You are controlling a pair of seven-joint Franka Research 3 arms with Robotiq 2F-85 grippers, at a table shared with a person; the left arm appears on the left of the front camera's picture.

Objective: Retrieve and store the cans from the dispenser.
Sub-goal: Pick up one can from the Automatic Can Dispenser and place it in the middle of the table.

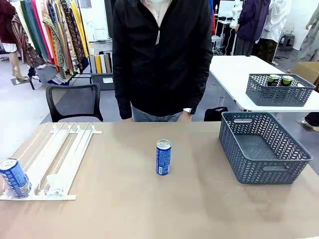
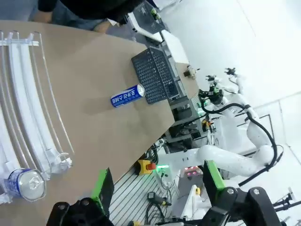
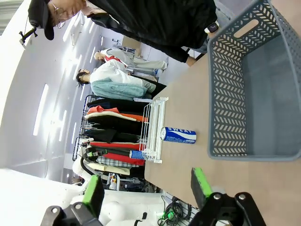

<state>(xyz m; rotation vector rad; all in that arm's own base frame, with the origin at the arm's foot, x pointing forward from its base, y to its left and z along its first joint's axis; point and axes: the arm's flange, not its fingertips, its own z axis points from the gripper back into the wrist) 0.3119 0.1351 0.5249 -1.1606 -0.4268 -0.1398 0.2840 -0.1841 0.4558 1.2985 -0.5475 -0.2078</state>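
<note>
One blue can (image 1: 163, 157) stands upright in the middle of the table, apart from everything. A second blue can (image 1: 14, 178) sits at the near end of the white dispenser (image 1: 60, 154) on the left. In the left wrist view, my left gripper (image 2: 157, 181) hangs open above the table's edge, with the dispenser's can (image 2: 28, 184) close below it and the middle can (image 2: 128, 96) farther off. In the right wrist view, my right gripper (image 3: 148, 187) is open and holds nothing. Beyond it are the middle can (image 3: 178, 135) and the dispenser (image 3: 153, 127).
An empty grey lattice basket (image 1: 261, 147) stands on the table's right side, also seen as the basket (image 3: 254, 94) near my right gripper. A person stands at the far edge. A second basket (image 1: 279, 89) with cans sits on a white table behind.
</note>
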